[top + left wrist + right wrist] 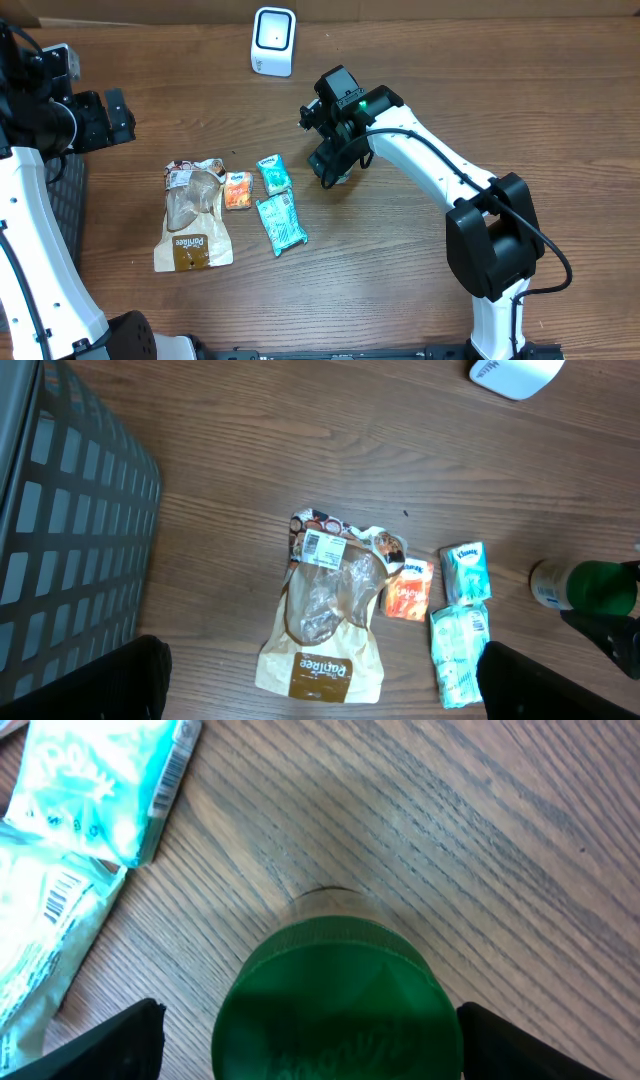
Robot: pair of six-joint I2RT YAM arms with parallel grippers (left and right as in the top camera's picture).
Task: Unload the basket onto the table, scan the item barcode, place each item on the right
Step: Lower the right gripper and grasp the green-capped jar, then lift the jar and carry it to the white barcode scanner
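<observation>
While the open right gripper [329, 168] straddles the green-capped plastic bottle [335, 1005] beside the teal packets [279, 205], an off-centre squeeze could topple it; the left gripper [108, 115] gapes empty

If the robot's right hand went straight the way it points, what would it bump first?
The right hand would probably hit the green-lidded bottle first, on its top, straight ahead. How close is hard to tell.
</observation>
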